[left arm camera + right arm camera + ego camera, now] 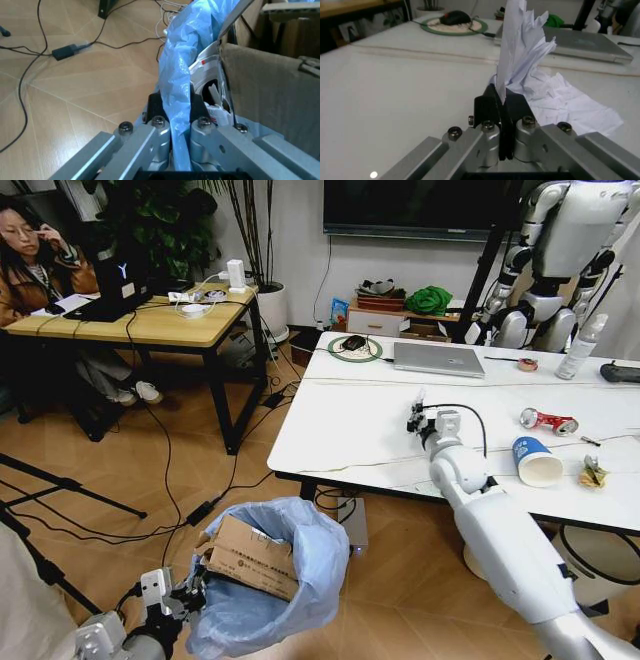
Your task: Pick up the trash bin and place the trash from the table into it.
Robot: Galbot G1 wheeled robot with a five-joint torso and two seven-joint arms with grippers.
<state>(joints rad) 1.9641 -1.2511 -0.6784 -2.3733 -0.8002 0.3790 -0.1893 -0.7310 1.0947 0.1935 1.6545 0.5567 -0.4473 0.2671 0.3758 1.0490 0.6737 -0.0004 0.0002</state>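
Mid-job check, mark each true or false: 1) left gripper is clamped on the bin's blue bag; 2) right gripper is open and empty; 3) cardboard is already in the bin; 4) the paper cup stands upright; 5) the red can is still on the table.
1) True: the left gripper is shut on the bag rim of the trash bin.
2) False: the right gripper is shut on a white tissue.
3) True: brown cardboard sits inside.
4) False: the paper cup lies on its side.
5) True: the crushed red can lies on the table.

This looks like an office turned robot lab. A wood desk [150, 320] holds a computer, a wall screen [420, 205] hangs beyond the right end effector [416, 418], and a humanoid robot [550, 260] stands past it over cable-strewn flooring.
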